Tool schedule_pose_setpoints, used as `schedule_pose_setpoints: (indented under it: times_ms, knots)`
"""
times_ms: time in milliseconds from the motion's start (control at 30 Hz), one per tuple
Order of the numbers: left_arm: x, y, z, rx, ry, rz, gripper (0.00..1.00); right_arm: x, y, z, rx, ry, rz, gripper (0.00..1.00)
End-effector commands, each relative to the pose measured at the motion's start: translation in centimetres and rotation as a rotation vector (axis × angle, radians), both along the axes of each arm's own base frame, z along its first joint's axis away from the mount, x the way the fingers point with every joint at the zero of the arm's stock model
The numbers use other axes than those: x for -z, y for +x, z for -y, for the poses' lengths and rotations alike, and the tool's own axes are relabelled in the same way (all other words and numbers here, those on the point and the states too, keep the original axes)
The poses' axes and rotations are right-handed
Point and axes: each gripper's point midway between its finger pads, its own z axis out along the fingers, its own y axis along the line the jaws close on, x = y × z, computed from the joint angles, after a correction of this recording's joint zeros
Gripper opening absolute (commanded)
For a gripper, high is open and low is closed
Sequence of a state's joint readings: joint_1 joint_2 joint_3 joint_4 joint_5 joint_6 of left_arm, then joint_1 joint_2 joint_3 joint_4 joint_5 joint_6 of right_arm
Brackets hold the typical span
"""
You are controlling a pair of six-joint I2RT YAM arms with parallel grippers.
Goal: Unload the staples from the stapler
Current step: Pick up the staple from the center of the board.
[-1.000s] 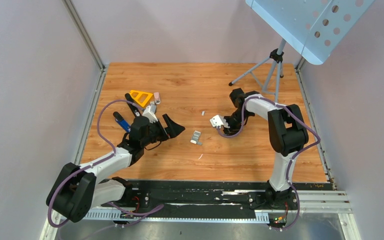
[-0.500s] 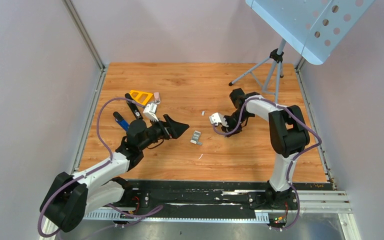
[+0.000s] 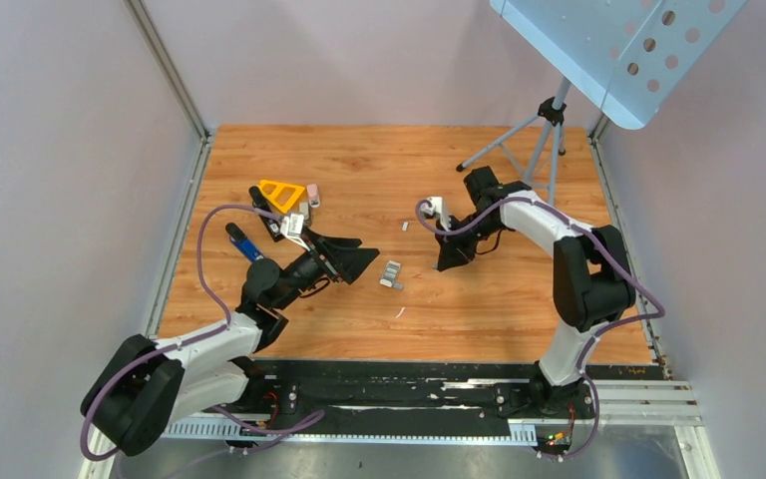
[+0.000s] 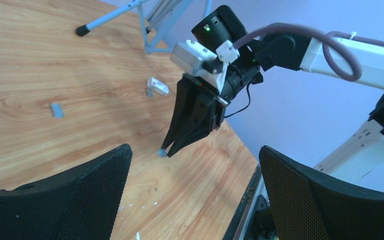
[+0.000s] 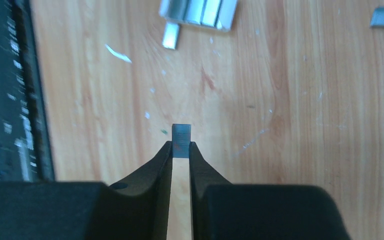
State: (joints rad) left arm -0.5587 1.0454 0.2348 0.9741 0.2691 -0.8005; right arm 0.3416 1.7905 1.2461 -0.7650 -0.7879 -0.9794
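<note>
The right gripper (image 5: 180, 148) pinches a small grey metal staple strip (image 5: 181, 134) between its fingertips over the wood-grain table (image 5: 290, 100), while the left gripper (image 4: 195, 152) gapes wide.

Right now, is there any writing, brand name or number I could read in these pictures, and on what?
None: no text is legible in any view.
The staple strip pinched in the right fingers, the staple block and the perforated panel show no markings.
</note>
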Motion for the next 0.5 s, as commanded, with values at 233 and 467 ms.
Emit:
schedule_pose_setpoints:
  times_ms: [233, 467]
  knots:
    - [-6.0, -0.8, 1.4, 0.067, -0.221, 0.133, 1.0, -12.1, -1.6, -5.4, 0.139, 0.391, -0.296, 0.12]
    - [-7.8, -0.6, 2.3, 0.119, -0.357, 0.119, 1.0, -16.7, -1.1, -6.9, 0.175, 0.485, -0.432, 0.11]
